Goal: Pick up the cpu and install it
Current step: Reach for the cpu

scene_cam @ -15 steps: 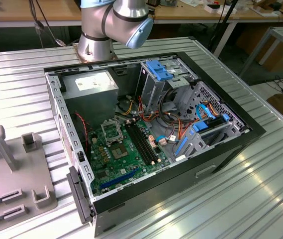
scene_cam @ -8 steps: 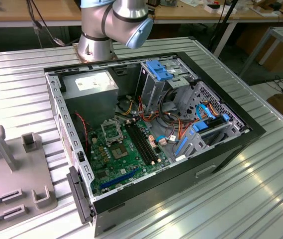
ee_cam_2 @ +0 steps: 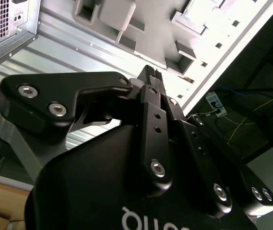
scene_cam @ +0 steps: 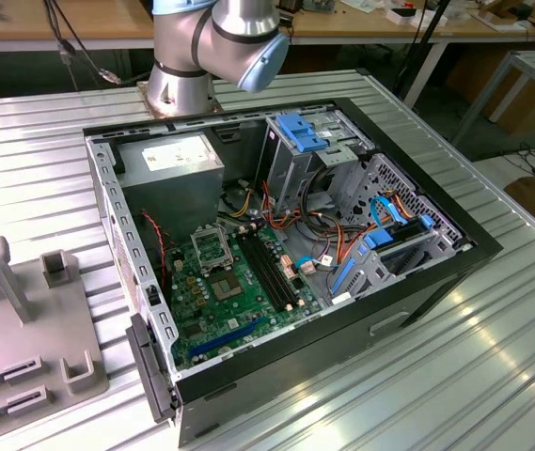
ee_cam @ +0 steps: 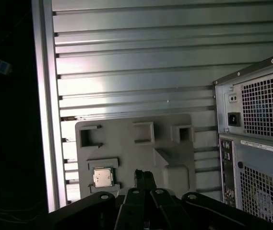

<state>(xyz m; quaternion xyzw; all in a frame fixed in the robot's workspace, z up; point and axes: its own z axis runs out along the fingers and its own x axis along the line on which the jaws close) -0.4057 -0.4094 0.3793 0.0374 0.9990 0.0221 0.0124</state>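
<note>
Gripper [ee_cam: 145, 176] closed, empty, not yet over cpu [ee_cam: 102, 177] in grey holder [ee_cam: 126, 141]. I'd open wide, centre squarely, grip by edges.

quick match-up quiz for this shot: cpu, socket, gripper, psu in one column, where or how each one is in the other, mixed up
1 cpu
2 socket
3 gripper
4 psu

a on the green board
b shut
c in a recess of the grey tray
d in a corner of the case

Pairs: 1-c, 2-a, 3-b, 4-d
</note>
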